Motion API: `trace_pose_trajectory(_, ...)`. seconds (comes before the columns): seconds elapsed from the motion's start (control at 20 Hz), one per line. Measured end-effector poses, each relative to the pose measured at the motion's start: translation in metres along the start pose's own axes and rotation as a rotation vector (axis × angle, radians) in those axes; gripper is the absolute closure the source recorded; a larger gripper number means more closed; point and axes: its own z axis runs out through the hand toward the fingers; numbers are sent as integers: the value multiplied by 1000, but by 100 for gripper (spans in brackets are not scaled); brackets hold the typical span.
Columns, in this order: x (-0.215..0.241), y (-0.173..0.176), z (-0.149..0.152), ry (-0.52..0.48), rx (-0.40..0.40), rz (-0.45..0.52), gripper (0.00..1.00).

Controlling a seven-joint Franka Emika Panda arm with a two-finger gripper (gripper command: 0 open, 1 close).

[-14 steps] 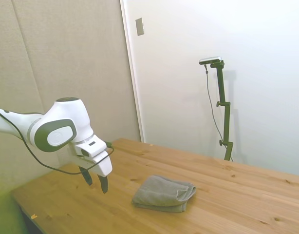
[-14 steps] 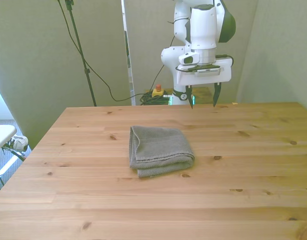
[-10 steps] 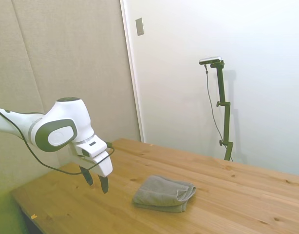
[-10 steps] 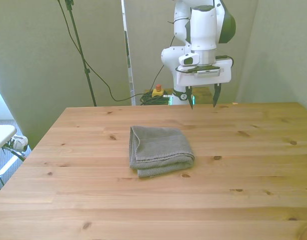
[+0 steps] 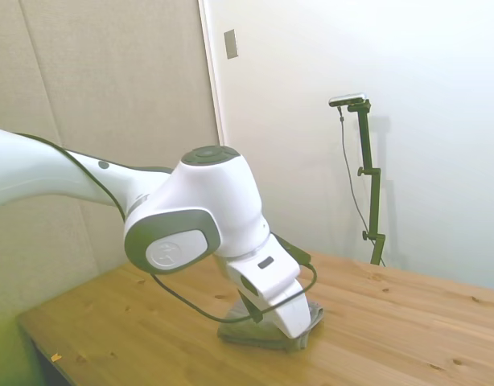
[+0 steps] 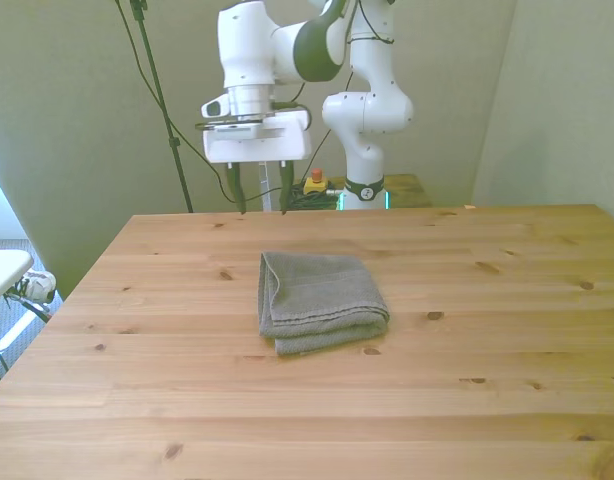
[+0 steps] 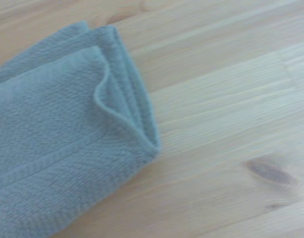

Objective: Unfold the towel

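The wooden tabletop (image 6: 467, 400) carries the folded grey towel (image 6: 320, 314) near its middle. The end effector (image 6: 260, 197) hangs above the towel's far corner toward the front view's left, fingers apart, clear of the towel.

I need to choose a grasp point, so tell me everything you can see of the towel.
The towel is plain grey terry cloth, thick-looking, folded into a compact near-square of several layers. It lies flat on the wooden table, near the middle. In the front view its stacked edges show along the near side and the left. The wrist view shows one corner with the layers slightly splayed. Only the table touches it; the gripper is apart, above the towel's far left corner.
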Motion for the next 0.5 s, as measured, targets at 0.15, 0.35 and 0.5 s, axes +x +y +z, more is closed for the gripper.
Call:
trace_pose_trajectory(0.15, 2, -8, 8, 15, 14, 2, 0)
trace_pose_trajectory(0.35, 22, -3, 31, -2, 72, 50, 0)
trace_pose_trajectory(0.5, 42, -5, 40, -4, 108, 75, 0)
